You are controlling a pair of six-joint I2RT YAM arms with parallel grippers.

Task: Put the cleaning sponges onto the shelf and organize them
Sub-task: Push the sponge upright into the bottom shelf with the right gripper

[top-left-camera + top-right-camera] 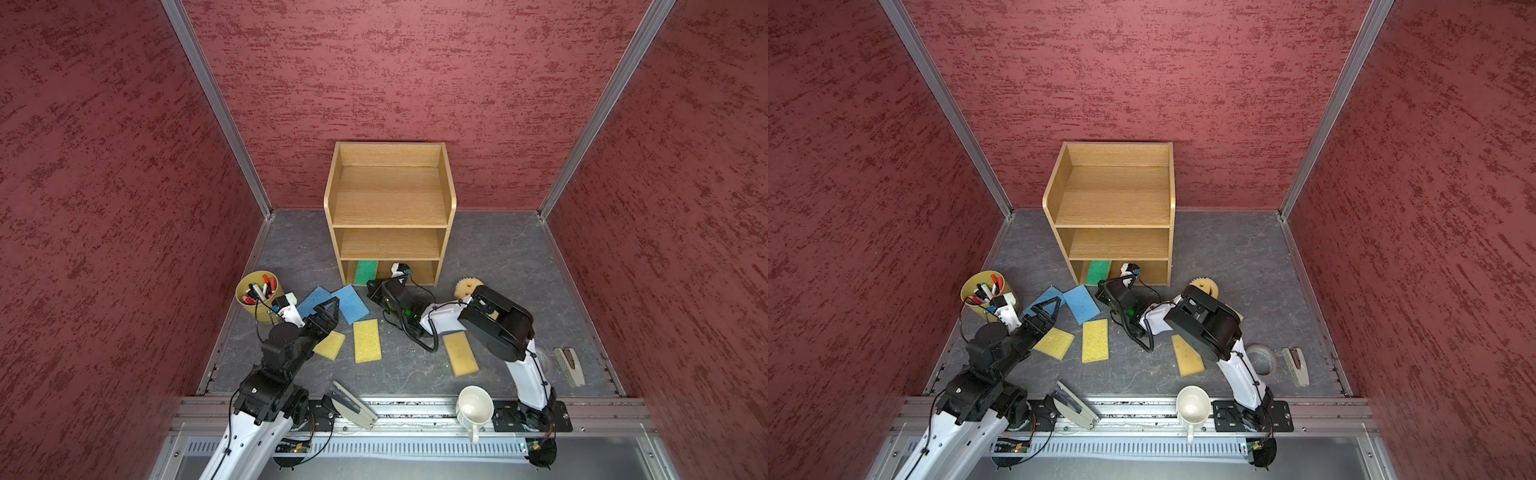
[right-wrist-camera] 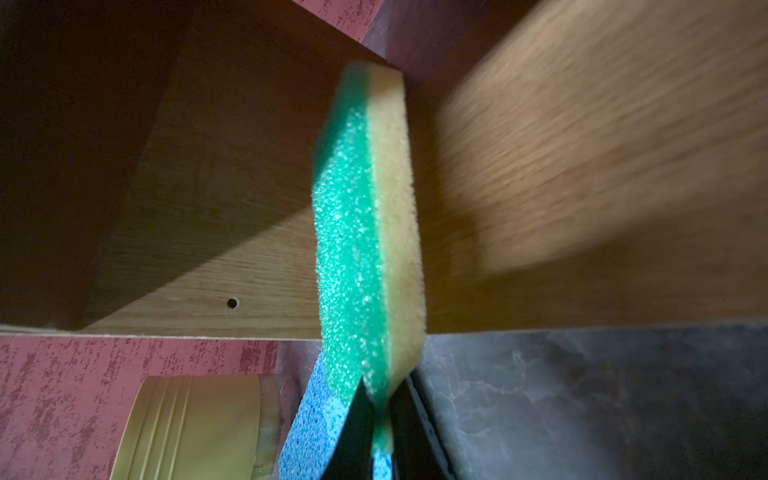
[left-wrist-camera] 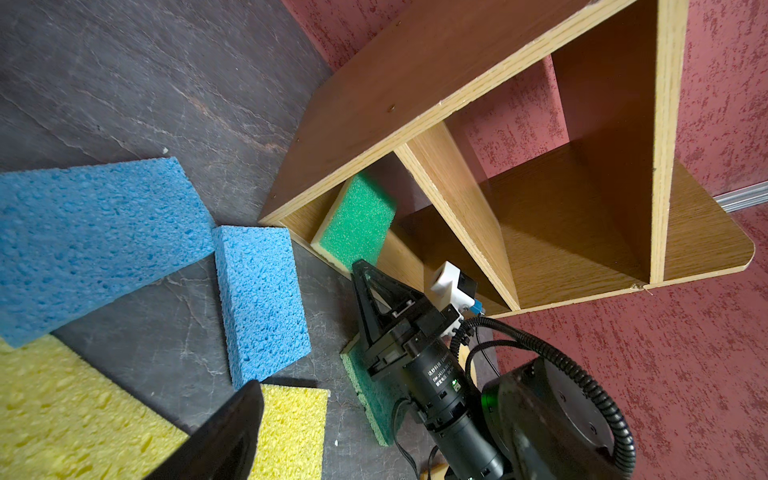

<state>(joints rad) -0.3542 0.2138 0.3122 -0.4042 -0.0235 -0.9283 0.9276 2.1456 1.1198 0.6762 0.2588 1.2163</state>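
The right claw pinches one green sponge inside the shelf; a second green sponge lies beneath it. The left claw gapes empty over two blue sponges and two yellow sponges.

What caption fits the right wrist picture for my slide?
Right end effector pinches a green sponge in the bottom tier of the shelf.

Stock as you had it:
- Your shelf was wood-grain board, light oak, smooth with a low sheen; its cut edges were paler.
- Your green sponge had a coarse, gritty green scouring face on fine-pored yellow foam.
- Your blue sponges were matt, open-pored, pitted foam.
- Your yellow sponges showed the same pitted surface.
- The floor was dark, matt, slate-look sheet.
- The walls were rough, red and plaster-like.
- The mug was glossy white.
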